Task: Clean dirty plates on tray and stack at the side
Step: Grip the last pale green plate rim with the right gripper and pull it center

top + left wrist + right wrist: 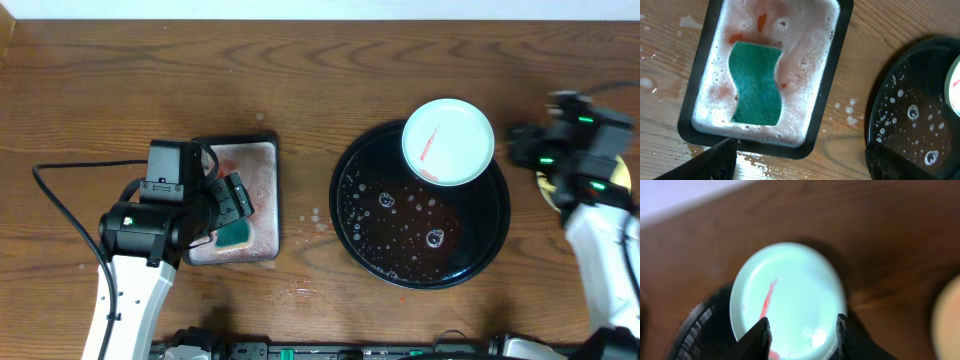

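Scrubbing step by the look of it, not yet begun. One dirty plate [448, 141] on the round black tray [345, 225], pale blue-white with a red streak, parked at the far-right edge and overlapping the rim. Beside it, the right pincer [801, 335], fingers apart and gripping nothing, moving through the air just to the right of the plate; not touching it. Over on the other side, the left pincer [801, 162], spread wide and empty, hanging above the green sponge [756, 85] lying in pink-tinged foam inside the rectangular tray [688, 102]. Next move, most likely: drop straight down, close on the sponge across its narrow waist, then carry it over to the plate, steadying with the right. Worth watching: sudsy water pooled across the black tray, so probably slippery footing for that plate; splashes on the worktop [300, 80] between the two trays. Off to the right, on bare wood, a blurred yellow plate [949, 315], presumably the start of the stack, close beside the right arm.
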Available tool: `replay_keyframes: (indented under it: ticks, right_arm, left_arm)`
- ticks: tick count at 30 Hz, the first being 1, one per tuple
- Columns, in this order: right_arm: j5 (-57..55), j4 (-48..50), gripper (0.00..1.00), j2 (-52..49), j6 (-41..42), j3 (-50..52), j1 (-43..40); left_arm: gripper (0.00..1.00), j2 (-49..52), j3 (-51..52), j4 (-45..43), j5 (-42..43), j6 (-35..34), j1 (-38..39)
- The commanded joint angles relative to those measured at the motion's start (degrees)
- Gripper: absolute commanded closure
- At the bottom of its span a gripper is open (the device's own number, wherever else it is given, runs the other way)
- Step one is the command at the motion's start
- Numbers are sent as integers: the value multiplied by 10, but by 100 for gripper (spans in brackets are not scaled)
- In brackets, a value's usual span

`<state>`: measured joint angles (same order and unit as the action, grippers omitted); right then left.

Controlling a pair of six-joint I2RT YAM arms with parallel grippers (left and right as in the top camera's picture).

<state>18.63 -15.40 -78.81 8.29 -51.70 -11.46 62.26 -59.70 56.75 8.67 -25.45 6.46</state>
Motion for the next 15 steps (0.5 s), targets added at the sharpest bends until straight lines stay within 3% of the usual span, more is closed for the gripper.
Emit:
replay_keyframes:
  ticks: [1,4,10,15]
  right_arm:
    - [-170,22,58,-59,-95,0,76]
    - [-218,68,56,-116,-97,0,92]
    - [-212,147,54,-214,-97,0,82]
    - [-191,146,61,-235,-96,0,79]
  left_arm:
    - [17,0,-5,2,-1,3,-2]
    - [17,0,-5,2,-1,3,-2]
    - [17,0,-5,2,-1,3,-2]
    - [17,0,-5,2,-1,3,-2]
